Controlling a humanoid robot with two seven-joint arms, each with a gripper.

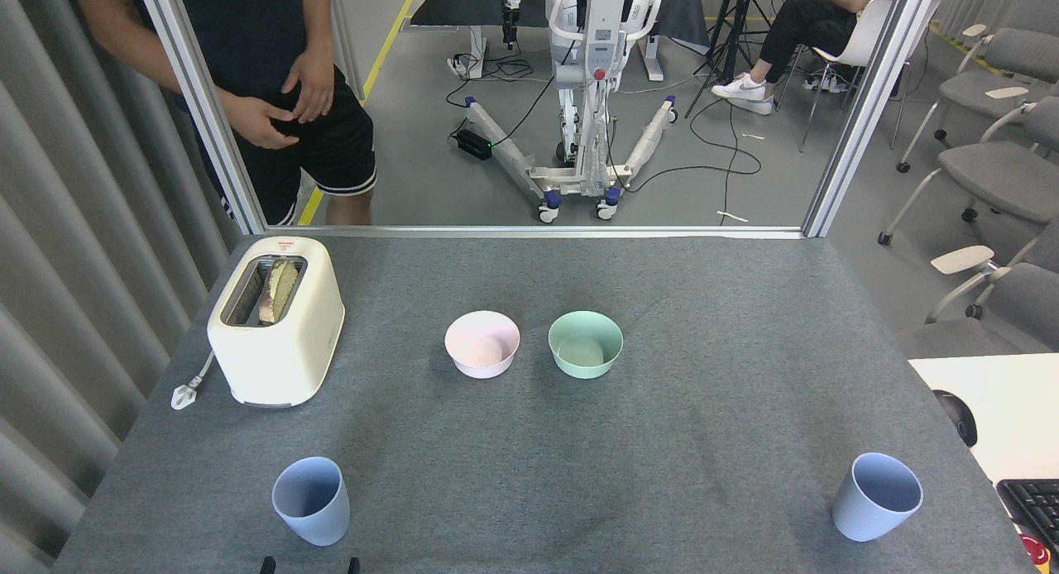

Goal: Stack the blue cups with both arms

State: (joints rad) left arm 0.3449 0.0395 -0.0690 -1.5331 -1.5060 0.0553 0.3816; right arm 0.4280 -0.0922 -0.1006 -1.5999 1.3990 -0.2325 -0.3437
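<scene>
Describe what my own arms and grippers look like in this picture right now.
Almost nothing of them shows. Only two small black tips poke up at the bottom edge of the head view, near the left blue cup: one at and one at. They look dark and narrow, likely finger ends of the left gripper. No cables, lettering or arm sections are visible, and the right gripper is out of view.

At the bottom edge we see only two black tips (pixel 308 565), cut off, so we cannot tell whether that gripper is open or closed. The frame's top edge crops the standing person (pixel 273 86) above the chest and the seated person (pixel 815 20) above the lap. The keyboard (pixel 1032 508) runs off the right edge. The toaster's red label (pixel 285 243) is too small to read.
</scene>
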